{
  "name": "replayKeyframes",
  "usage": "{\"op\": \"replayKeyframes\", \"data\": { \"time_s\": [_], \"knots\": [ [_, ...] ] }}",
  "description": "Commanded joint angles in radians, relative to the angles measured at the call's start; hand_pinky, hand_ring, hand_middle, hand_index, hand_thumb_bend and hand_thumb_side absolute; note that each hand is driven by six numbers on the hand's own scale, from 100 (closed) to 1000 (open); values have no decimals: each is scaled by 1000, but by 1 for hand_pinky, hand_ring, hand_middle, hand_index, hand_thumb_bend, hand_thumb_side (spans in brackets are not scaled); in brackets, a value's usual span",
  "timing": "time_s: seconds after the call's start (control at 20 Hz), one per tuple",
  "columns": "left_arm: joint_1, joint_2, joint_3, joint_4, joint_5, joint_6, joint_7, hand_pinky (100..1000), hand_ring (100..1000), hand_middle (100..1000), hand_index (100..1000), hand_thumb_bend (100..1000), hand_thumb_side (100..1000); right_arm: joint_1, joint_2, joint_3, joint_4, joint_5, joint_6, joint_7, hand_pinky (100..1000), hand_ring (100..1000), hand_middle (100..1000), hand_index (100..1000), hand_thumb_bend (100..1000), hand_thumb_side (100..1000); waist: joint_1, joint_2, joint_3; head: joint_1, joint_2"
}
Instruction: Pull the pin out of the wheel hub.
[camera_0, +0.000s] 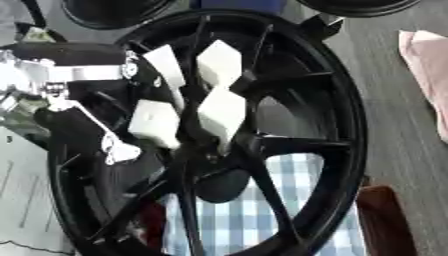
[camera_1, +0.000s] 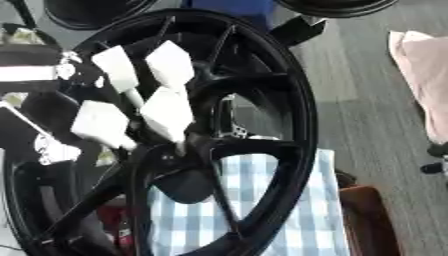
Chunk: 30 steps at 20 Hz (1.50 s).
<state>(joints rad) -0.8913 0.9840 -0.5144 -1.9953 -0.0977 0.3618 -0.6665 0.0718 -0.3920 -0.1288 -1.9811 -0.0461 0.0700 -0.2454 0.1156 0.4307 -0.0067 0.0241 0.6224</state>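
Black left hand (camera_0: 188, 107) reaches into wheel hub (camera_0: 337, 100); its grip cannot be told.

A blue-and-white checked cloth (camera_0: 297, 215) covers the near part of the support surface, seen through the spokes of a black wheel (camera_0: 346, 115) that stands over it. At the cloth's right edge a dark reddish-brown edge (camera_1: 372, 220) of the support shows bare. To the right and farther off lies grey wood-grain floor (camera_1: 359, 75). A pink cloth (camera_1: 424, 75) lies on that floor at the far right. At the near left a pale grey sheet-like surface (camera_0: 26, 200) shows, what it is cannot be told.
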Motion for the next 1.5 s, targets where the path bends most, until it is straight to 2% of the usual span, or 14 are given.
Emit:
{"op": "replayKeyframes", "data": {
  "time_s": [0.05, 0.3, 0.45, 0.6, 1.3, 1.5],
  "knots": [
    [-6, 18, 15, -5, 15, 3, 18, 644, 527, 552, 701, 147, 151, 3, -11, -2, -19, 0, -1, 3, 802, 570, 685, 613, 100, 703, -1, -141, -1, 2, -10],
    [-1, 21, 18, -5, 9, 0, 24, 629, 502, 519, 670, 128, 132, 2, -10, -2, -19, -1, -2, 2, 802, 570, 685, 613, 100, 705, -2, -141, -1, 2, -11],
    [-1, 19, 19, -5, -3, -2, 27, 610, 461, 470, 617, 111, 117, 3, -10, -2, -19, -1, -3, 2, 802, 570, 685, 613, 100, 706, -3, -141, -2, 2, -11],
    [-1, 19, 25, -5, -17, 0, 38, 575, 381, 388, 537, 100, 105, 3, -10, -2, -19, -1, -3, 1, 803, 570, 685, 613, 100, 707, -3, -141, -1, 1, -11],
    [5, 29, 61, -5, -32, -13, 86, 573, 284, 281, 447, 100, 107, 6, -12, -5, -19, 0, -4, -3, 803, 570, 685, 613, 100, 710, -2, -145, 2, -2, -10],
    [4, 33, 70, -5, -32, -28, 73, 572, 239, 210, 413, 100, 117, 6, -13, -6, -19, 1, -4, -4, 804, 570, 686, 613, 100, 711, 0, -147, 4, -3, -11]
  ]
}}
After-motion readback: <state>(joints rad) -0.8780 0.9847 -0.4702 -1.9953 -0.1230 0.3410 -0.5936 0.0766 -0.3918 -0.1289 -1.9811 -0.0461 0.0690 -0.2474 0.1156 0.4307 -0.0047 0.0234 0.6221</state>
